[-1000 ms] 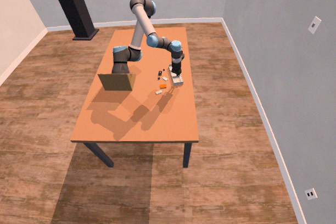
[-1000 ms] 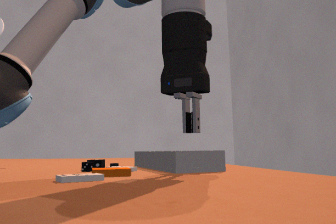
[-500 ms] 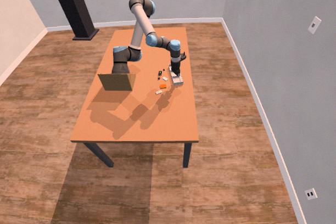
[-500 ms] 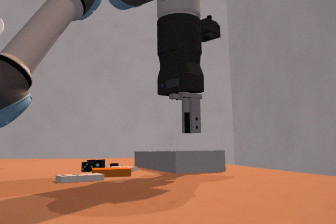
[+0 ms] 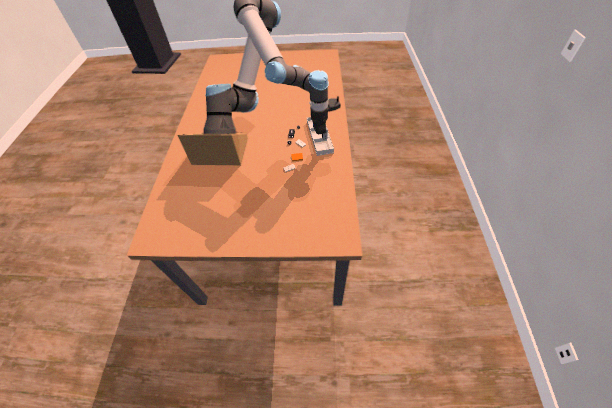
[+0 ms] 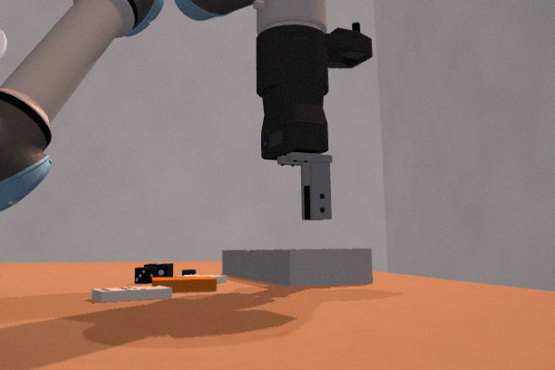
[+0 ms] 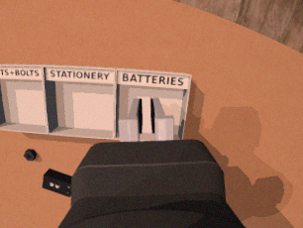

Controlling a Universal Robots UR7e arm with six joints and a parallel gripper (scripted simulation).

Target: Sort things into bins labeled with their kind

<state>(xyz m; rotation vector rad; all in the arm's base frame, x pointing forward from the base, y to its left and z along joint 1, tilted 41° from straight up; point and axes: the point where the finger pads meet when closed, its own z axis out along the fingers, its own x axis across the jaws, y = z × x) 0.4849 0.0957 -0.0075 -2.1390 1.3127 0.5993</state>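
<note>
My gripper points down above the BATTERIES compartment. Its fingers stand a narrow gap apart, with nothing visible held. The bin row stands on the table; the STATIONERY compartment and one ending in "TS+BOLTS" adjoin. Left of the bins in the top view lie an orange block, a white domino, another white domino, a black die, a black block and a black nut.
An upright brown panel stands in front of the arm's base on the table. The table's right edge runs close beside the bins. The gripper hides part of the BATTERIES compartment in the wrist view.
</note>
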